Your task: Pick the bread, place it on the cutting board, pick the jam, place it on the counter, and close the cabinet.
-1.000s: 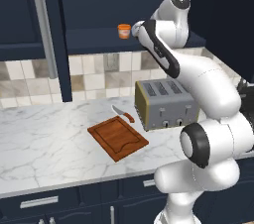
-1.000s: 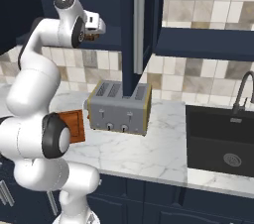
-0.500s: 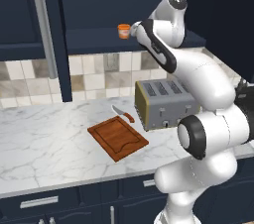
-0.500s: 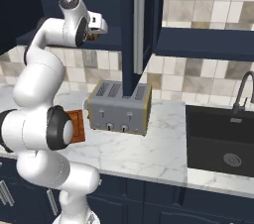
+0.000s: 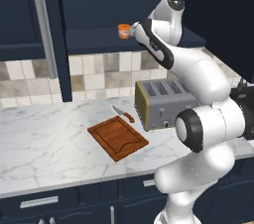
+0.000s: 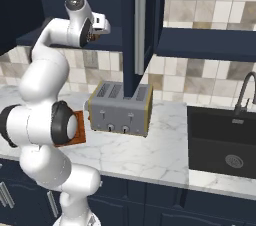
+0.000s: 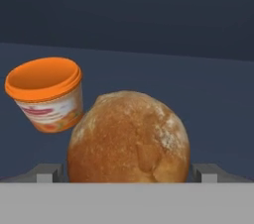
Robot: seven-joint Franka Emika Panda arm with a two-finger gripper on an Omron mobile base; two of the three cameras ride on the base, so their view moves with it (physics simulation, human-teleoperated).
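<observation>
The bread (image 7: 129, 139), a round crusty brown roll, sits on the shelf of the open cabinet (image 5: 20, 15) and looms close in the hand view. My gripper (image 7: 129, 171) is open, one fingertip on each side of the roll, not pressing it. The jam (image 7: 47, 94), an orange pot, is just left of the roll in that view and looks tilted. From the left base view the jam (image 5: 123, 30) stands on the shelf right beside my gripper (image 5: 134, 30). The cutting board (image 5: 118, 138) lies bare on the marble counter (image 5: 44, 143).
A silver toaster (image 5: 163, 101) stands on the counter under the arm, and a knife (image 5: 124, 114) lies behind the board. The open cabinet door (image 6: 145, 20) with its long handle juts out right of the hand. A black sink (image 6: 225, 140) and faucet (image 6: 245, 92) are at the right.
The hand has edged a little further in toward the shelf and the jam. The jaws stay as wide as before.
</observation>
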